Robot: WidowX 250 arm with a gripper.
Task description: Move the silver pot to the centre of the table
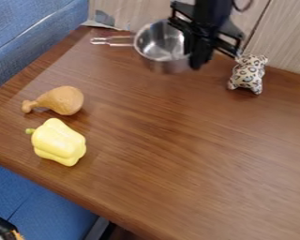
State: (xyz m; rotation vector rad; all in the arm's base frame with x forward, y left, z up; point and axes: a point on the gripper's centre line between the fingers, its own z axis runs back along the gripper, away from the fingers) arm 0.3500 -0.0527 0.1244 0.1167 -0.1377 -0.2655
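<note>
Matte black, blocky arm (212, 14) with a thin dark cable, perhaps rubber-coated, looping beside it.

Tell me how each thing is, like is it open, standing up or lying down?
Pot: no lid, open side up.
Gripper: at the pot's rim; it's nearly shut.
Drumstick: lying down, whole.
Pepper: lying on its side, whole, stem on.
Spotted toy: upright.

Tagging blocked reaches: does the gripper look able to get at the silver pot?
Probably yes: the gripper hangs right by the rim of the silver pot, opposite its handle, and nothing visible stands between them.
</note>
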